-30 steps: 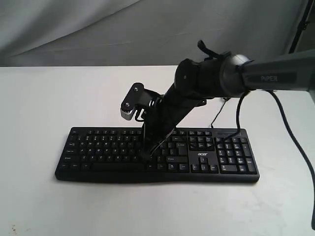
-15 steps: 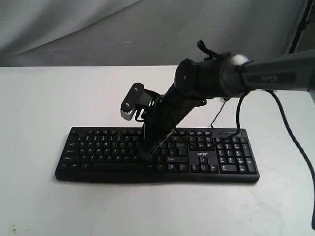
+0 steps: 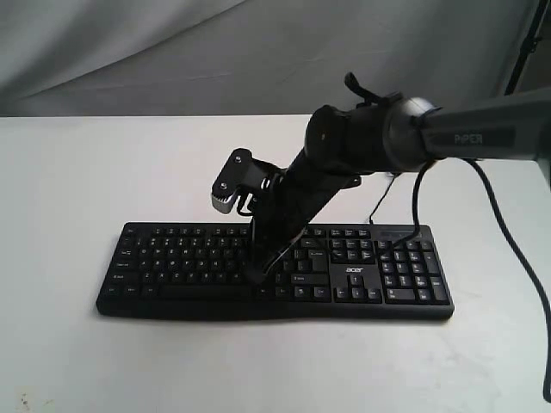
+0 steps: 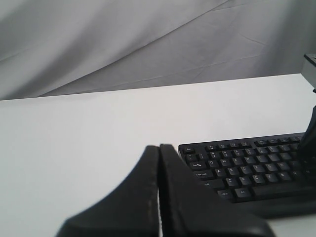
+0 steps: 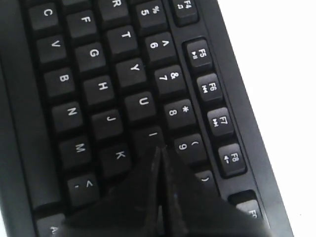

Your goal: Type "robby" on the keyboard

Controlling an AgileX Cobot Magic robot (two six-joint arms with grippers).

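Observation:
The black keyboard (image 3: 172, 258) lies across the white table, with its number pad and white "acer" logo towards the right. My right gripper (image 3: 256, 272) reaches down from the right arm onto the middle of the letter block. In the right wrist view its shut fingertips (image 5: 159, 149) press together at the keys (image 5: 98, 89) between I and 9, covering the key just beyond I. My left gripper (image 4: 159, 147) is shut and empty, well above the bare table off the Esc end of the keyboard (image 4: 247, 168). It does not show in the exterior view.
The thin black USB cable (image 3: 379, 202) runs from the keyboard's back edge behind the right arm. A thicker arm cable (image 3: 508, 241) hangs at the right. Grey cloth (image 3: 129, 52) backs the white table (image 3: 69, 172). A dark stand (image 3: 525, 43) stands at the top right.

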